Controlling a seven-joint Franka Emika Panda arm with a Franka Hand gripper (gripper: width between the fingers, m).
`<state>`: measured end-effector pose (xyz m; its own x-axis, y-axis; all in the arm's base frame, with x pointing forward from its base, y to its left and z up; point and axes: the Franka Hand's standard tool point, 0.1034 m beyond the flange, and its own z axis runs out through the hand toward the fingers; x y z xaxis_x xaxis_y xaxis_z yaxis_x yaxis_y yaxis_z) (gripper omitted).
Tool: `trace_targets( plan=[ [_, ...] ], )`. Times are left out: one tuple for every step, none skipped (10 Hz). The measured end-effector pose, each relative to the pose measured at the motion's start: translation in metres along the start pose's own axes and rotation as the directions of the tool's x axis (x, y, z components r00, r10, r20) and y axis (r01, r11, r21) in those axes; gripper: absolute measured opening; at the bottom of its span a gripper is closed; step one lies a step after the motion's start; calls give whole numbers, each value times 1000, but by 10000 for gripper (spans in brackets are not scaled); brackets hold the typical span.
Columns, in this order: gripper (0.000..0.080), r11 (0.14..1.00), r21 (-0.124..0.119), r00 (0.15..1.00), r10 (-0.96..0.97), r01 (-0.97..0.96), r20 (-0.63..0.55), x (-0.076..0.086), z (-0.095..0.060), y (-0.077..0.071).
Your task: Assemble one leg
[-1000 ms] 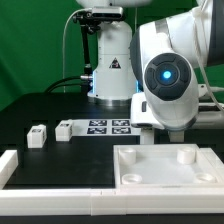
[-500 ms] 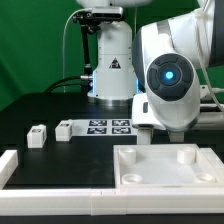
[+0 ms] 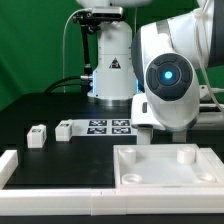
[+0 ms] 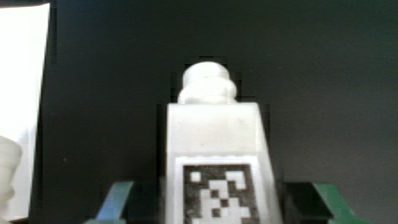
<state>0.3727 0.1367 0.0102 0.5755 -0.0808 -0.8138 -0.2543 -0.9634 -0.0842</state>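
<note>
In the wrist view a white leg [image 4: 217, 130] with a rounded peg end and a black-and-white tag on its face lies on the black table between my fingers. My gripper [image 4: 221, 205] is closed on the leg. Its green-tipped fingers [image 4: 119, 200] hold the leg from either side. In the exterior view the arm's bulky wrist [image 3: 170, 80] hides the gripper and most of this leg. Two more small white legs [image 3: 38, 135] [image 3: 64, 129] sit on the table at the exterior view's left. The large white square tabletop [image 3: 165, 165] with corner sockets lies in front.
The marker board [image 3: 108, 127] lies flat mid-table beside the arm. A long white bar [image 3: 60, 175] runs along the front left. Another robot base [image 3: 110, 70] stands at the back. A white edge [image 4: 18, 90] shows at the side of the wrist view.
The arm has stayed still. The legs at the left have not moved.
</note>
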Motion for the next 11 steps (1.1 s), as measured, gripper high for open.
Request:
trace_targets(
  plan=[
    [290, 1000, 0, 1000, 0, 0, 0, 0, 0, 0],
    [290, 1000, 0, 1000, 0, 0, 0, 0, 0, 0],
    [290, 1000, 0, 1000, 0, 0, 0, 0, 0, 0],
    [290, 1000, 0, 1000, 0, 0, 0, 0, 0, 0],
    [290, 1000, -2, 1000, 6, -6, 13, -4, -2, 1],
    [290, 1000, -8, 999, 11, -11, 41, -19, -19, 0],
    [290, 1000, -12, 999, 10, -9, 47, -30, -36, -3],
    [290, 1000, -14, 999, 19, -18, 30, -37, -51, -7],
    [290, 1000, -20, 999, 5, -4, 51, -48, -68, -12],
    [290, 1000, -14, 1000, -4, 4, 19, -40, -69, -15],
    [290, 1000, 1, 995, -8, 8, -95, -25, -72, -21]
  ],
)
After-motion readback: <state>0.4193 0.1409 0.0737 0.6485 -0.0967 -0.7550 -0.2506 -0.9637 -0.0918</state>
